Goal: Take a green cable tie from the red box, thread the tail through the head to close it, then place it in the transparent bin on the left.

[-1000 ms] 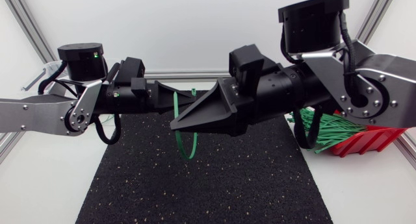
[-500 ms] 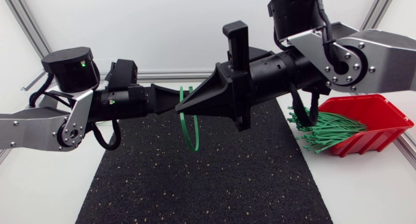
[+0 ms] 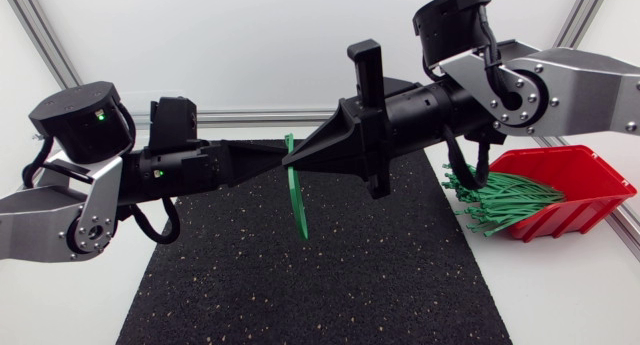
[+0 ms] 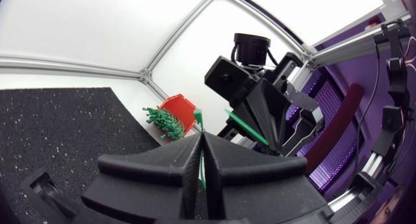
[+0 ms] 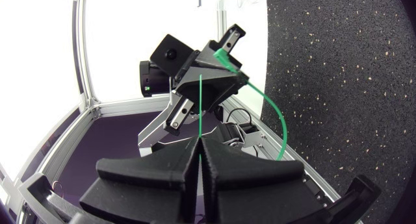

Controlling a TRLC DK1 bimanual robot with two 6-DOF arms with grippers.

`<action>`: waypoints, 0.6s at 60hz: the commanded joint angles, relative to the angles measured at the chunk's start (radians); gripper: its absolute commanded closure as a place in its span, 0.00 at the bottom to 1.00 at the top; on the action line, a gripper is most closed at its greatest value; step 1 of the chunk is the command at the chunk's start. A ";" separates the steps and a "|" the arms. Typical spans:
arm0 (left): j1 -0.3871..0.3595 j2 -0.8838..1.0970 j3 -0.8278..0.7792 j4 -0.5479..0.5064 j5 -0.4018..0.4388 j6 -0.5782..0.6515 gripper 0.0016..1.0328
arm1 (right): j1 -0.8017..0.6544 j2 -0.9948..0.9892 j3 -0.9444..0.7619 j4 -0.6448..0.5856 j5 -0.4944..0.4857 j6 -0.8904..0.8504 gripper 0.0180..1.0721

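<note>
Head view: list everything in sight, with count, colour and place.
Black speckled rubber mat: one, black, table centre.
Red plastic box: one, red, table's right side.
Loose green cable ties: a bundle, uncountable, green, spilling from the box.
Green plastic cable tie: one, green, held in the air above the mat.
Left gripper: one, black, shut on the held tie.
Right gripper: one, black, shut on the same tie, facing the left.

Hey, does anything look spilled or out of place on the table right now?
Only the green cable ties: the bundle hangs out over the open front of the red box toward the mat. The one tie gripped by the left pincer and right pincer looks fine.
</note>
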 commanded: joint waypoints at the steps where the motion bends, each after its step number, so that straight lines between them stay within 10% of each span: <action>1: -0.015 -0.048 -0.030 0.026 -0.017 0.051 0.96 | -0.006 0.024 0.008 -0.010 -0.017 0.029 0.95; 36: -0.054 -0.094 -0.081 0.026 -0.031 0.154 0.96 | -0.009 0.012 -0.008 -0.011 -0.024 0.026 0.95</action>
